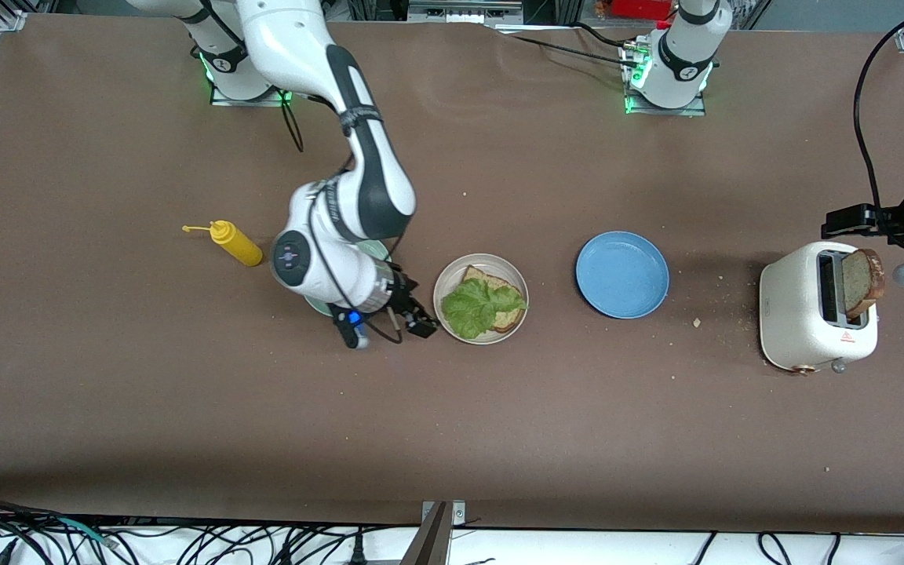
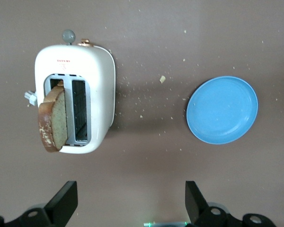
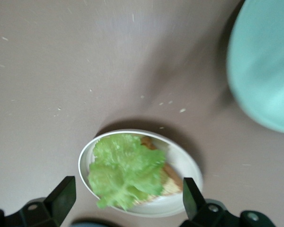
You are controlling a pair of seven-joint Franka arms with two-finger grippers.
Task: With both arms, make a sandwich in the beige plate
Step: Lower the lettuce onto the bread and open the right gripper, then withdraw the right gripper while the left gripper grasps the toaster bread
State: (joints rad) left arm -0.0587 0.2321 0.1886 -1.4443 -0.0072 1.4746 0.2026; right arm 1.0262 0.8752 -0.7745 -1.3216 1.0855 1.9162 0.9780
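The right gripper (image 1: 413, 314) hangs released, jaws wide, just beside the beige plate (image 1: 447, 284), where lettuce (image 1: 479, 306) covers most of a bread slice (image 1: 508, 317). Its bent arm hides much of the mint plate (image 1: 377, 250). The left gripper (image 2: 130, 201), also spread, its arm largely cut off in the front view, is over the table beside the toaster (image 1: 797, 314), whose slot holds another slice (image 1: 860, 280).

Both arms are glossy white with rounded shells and black bands at the joints. The right arm (image 1: 358, 188) carries a black cable strapped along its forearm, a round purple-marked cap on its wrist and a small blue light near the black gripper mount. The left arm's base (image 1: 676, 63) glows green at its foot (so does the other base).
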